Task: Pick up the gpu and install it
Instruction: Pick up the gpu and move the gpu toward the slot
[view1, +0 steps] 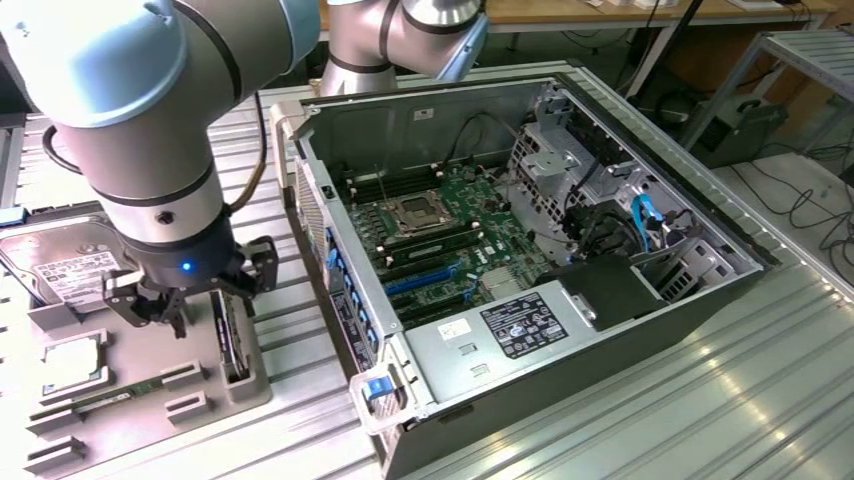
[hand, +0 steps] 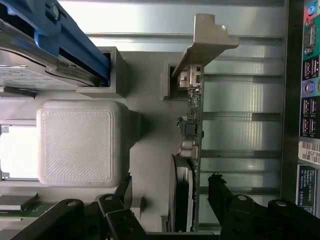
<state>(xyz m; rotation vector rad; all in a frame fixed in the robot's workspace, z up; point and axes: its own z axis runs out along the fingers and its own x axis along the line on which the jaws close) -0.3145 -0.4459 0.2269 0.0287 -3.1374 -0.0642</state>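
The gpu (hand: 193, 112) stands on edge in a slot of the grey tray (hand: 150, 145). I see it edge-on: a thin green board, a silver bracket at one end and a black cooler at the other. In the exterior view the gpu (view1: 231, 345) is a thin dark card upright in the tray (view1: 200, 420), at the exterior view's left. My gripper (view1: 196, 300) hangs just above it and is open. In the wrist view the gripper (hand: 167, 205) has one black finger on each side of the card's cooler end, clear of it.
The open computer case (view1: 694, 290) lies at the exterior view's right, its motherboard with blue slots (view1: 420, 280) exposed. The tray also holds a silver hard drive (view1: 67, 265), a memory stick (view1: 100, 400) and a grey block (hand: 75, 140). The case's rear ports (hand: 307, 75) are close by.
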